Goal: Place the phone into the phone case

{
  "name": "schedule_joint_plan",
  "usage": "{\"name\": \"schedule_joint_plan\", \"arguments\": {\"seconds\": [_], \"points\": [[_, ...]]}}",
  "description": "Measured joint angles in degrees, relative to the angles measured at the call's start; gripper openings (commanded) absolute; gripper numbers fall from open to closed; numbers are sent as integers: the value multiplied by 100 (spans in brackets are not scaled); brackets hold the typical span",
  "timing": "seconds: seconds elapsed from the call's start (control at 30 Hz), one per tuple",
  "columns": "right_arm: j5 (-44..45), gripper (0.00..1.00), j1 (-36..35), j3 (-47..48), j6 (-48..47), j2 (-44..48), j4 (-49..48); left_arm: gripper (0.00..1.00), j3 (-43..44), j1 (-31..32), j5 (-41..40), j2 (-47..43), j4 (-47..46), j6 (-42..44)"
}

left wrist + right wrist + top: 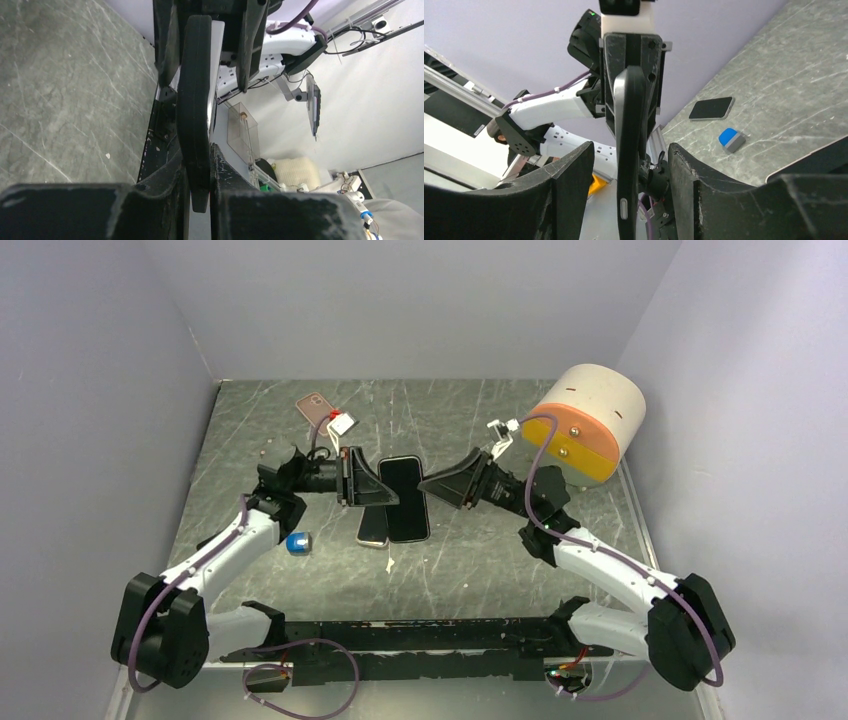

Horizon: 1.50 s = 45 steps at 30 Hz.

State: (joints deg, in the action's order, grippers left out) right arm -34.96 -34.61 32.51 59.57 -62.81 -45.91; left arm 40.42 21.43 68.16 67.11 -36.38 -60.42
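A black phone (405, 508) with a glossy face and a matte black rim is held above the middle of the table. The rim looks like the phone case, though I cannot tell for sure. My left gripper (384, 496) is shut on its left edge. In the left wrist view the slab (193, 100) stands edge-on, pinched between the fingers of that gripper (200, 167). My right gripper (430, 484) is open at the slab's right edge. In the right wrist view the edge (629, 120), with a side button, stands between the spread fingers (574, 170) with a gap on each side.
A silver-edged phone (372, 530) lies on the table, partly under the held one. A pinkish phone (314, 407) lies at the back left. A small blue and grey block (298, 542) sits near the left arm. A beige cylinder (592, 418) stands at the back right.
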Motion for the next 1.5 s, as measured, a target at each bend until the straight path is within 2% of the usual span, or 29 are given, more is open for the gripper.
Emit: {"name": "schedule_joint_plan", "arguments": {"seconds": [0.23, 0.47, 0.53, 0.7, 0.9, 1.03, 1.07, 1.13, 1.27, 1.37, 1.5], "points": [[-120, 46, 96, 411, -146, -42, 306, 3, 120, 15, 105, 4, 846, 592], [-136, 34, 111, 619, -306, -210, 632, 3, 203, 31, 120, 7, 1165, 876], [-138, 27, 116, 667, -326, -260, 697, 3, 203, 35, 120, 13, 1222, 918], [-127, 0, 138, 721, -422, -297, 887, 2, 396, 35, 83, 17, 1849, 1318], [118, 0, 160, 876, -719, -297, 1408, 3, 990, 42, -216, 136, 3425, 2221], [184, 0, 157, 935, -968, -297, 1825, 3, 1097, 42, -319, 216, 3934, 2533], [181, 3, 155, 960, -1021, -295, 1932, 3, 1097, 42, -354, 216, 4009, 2570], [184, 17, 153, 988, -1130, -282, 2079, 3, 1097, 52, -391, 216, 4081, 2632], [155, 38, 153, 1008, -1193, -262, 2149, 3, 1012, 70, -382, 205, 3840, 2487], [4, 45, 151, 1008, -1132, -262, 2122, 3, 841, 72, -402, 153, 3438, 2205], [-170, 46, 142, 942, -1088, -247, 2050, 3, 782, 72, -468, 57, 3025, 1923]]}}
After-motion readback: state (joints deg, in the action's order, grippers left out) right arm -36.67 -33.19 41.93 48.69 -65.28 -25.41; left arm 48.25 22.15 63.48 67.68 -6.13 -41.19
